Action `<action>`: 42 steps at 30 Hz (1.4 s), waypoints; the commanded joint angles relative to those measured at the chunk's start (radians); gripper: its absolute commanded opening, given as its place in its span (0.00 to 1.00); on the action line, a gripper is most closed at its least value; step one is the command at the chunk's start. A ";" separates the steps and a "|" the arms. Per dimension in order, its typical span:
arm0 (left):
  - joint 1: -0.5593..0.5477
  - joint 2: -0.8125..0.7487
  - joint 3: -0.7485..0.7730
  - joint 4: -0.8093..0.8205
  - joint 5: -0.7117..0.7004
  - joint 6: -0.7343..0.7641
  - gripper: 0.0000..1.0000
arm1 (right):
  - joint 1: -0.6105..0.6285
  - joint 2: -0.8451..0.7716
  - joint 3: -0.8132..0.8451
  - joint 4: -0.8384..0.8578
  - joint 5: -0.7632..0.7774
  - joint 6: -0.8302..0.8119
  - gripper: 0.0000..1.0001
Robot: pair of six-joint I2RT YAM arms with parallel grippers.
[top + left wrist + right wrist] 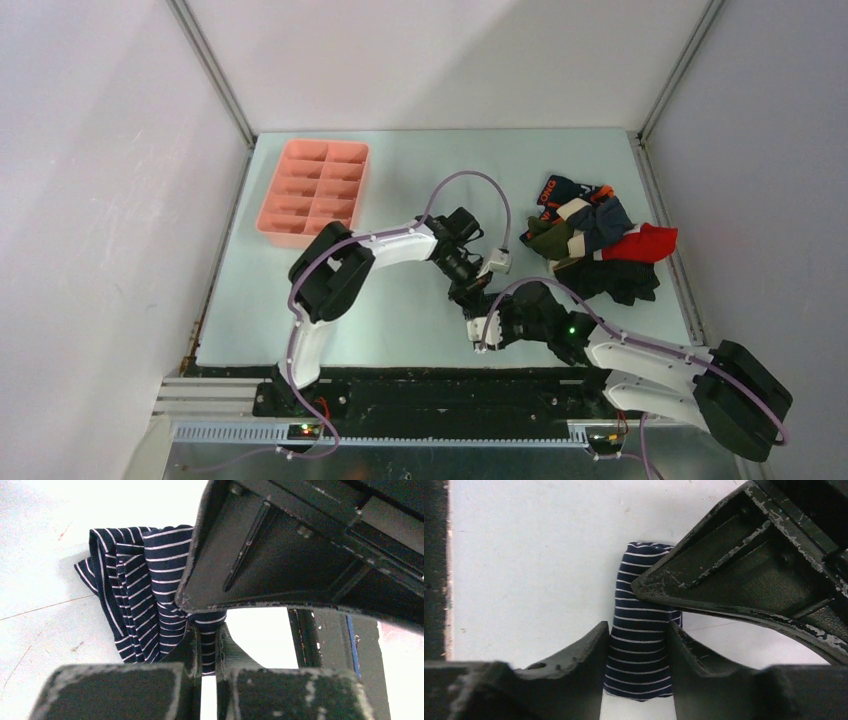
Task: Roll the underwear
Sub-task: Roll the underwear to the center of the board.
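right wrist view: right gripper (638, 628) and left gripper (208, 628) both clamp the striped briefs (636, 592) mid-roll; the next move likely calls for tucking the roll tight.

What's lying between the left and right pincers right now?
The navy cloth briefs with thin white stripes, partly rolled: the left pincer pinches one part, the right pincer clasps the roll. Both wrist views show it; the top view hides it.

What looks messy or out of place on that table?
The underwear pile at the far right of the table is a tangled heap, pieces overlapping. The striped briefs are uneven: a tight roll in the right end effector, loose bunched folds at the left end effector. Nothing looks spilled or torn.
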 commanded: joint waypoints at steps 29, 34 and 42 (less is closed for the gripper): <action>0.301 -0.248 0.069 -0.047 -0.556 -0.666 0.33 | -0.396 0.785 0.648 -0.728 -0.411 0.200 0.00; 0.302 -0.524 0.109 0.071 -0.849 -0.669 0.57 | -0.427 0.855 0.713 -0.764 -0.428 0.279 0.00; 0.245 -0.579 0.132 0.388 -1.004 -0.629 0.94 | -0.433 0.937 0.765 -0.804 -0.419 0.410 0.00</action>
